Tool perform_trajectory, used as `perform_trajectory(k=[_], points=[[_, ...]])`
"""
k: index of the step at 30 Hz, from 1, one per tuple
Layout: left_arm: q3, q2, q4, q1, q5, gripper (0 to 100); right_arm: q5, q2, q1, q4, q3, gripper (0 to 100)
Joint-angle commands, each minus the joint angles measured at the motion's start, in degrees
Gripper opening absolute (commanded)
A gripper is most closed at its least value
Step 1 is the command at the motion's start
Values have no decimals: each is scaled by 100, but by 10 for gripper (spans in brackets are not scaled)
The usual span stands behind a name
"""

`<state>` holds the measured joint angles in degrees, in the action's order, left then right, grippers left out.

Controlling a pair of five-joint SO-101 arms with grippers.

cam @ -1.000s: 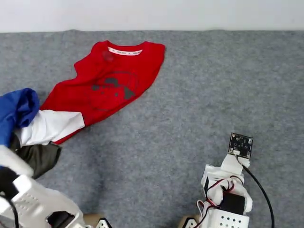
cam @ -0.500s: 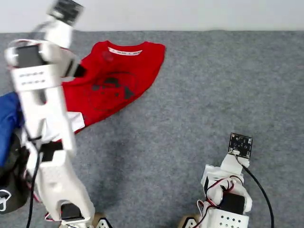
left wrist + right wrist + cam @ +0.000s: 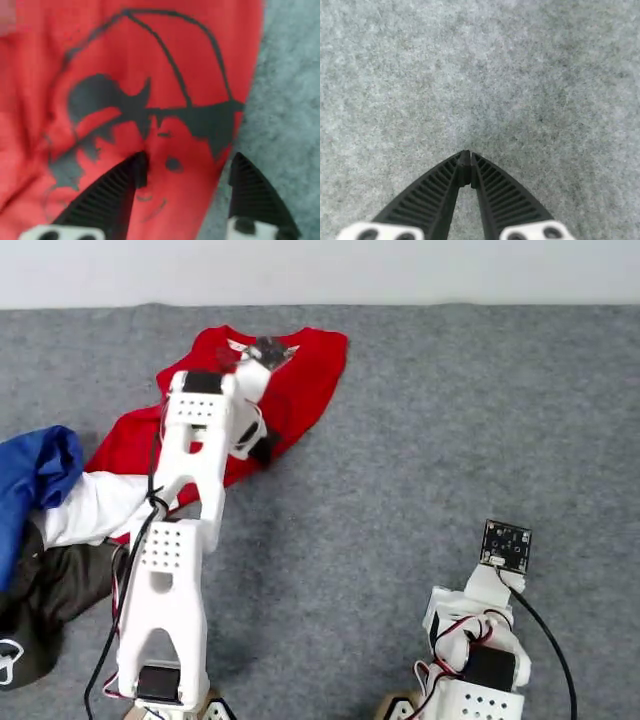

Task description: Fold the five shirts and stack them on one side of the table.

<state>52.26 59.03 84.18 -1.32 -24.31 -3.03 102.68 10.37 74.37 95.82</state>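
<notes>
Bright, even, diffuse lighting, shadows soft and faint throughout

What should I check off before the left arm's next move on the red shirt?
1. Left jaws open: ok, spread above the red shirt, over its dark print.
2. Left jaws touching the fabric: cannot tell.
3. Right jaws out of the way: ok, shut over the bare grey table.
4. Red shirt lying flat and square: not ok, it lies askew with one end bunched against the white cloth.
5. All five shirts accounted for: cannot tell; the blue shirt and a dark garment lie heaped at the table's edge.
</notes>
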Motion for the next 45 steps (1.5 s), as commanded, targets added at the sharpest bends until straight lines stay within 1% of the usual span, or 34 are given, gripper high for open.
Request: perform_trajectory(k=[1, 4, 9, 11, 13, 16, 20, 23, 30, 35, 37, 39, 41, 45], points=[[453, 26, -88, -44, 79, 214, -44, 66, 84, 22, 70, 11], [725, 202, -26, -44, 44, 151, -44, 66, 84, 22, 70, 11], [1209, 431, 448, -141, 9, 51, -44, 66, 84, 22, 70, 11], [1367, 448, 642, -211, -193, 3, -44, 66, 84, 22, 70, 11], [1648, 387, 1046, -308, -308, 6, -44, 66, 84, 22, 70, 11], [2475, 149, 1644, -554, -316, 5, -44, 66, 84, 22, 70, 11], [3407, -448, 1644, -853, -255, 5, -44, 66, 84, 22, 70, 11], [3793, -1046, 1644, -1116, 53, 5, -44, 66, 84, 22, 70, 11], [3864, -2523, 1644, -1855, 703, 5, -44, 66, 84, 22, 70, 11], [3837, -3358, 1644, -2593, 818, 5, -44, 66, 84, 22, 70, 11], [3547, -3640, 1644, -2813, 862, 5, -44, 66, 84, 22, 70, 11], [2932, -3912, 1644, -2919, 862, 5, -44, 66, 84, 22, 70, 11], [2035, -4229, 1644, -2945, 862, 5, -44, 66, 84, 22, 70, 11], [-277, -5002, 1644, -3059, 862, 5, -44, 66, 84, 22, 70, 11]])
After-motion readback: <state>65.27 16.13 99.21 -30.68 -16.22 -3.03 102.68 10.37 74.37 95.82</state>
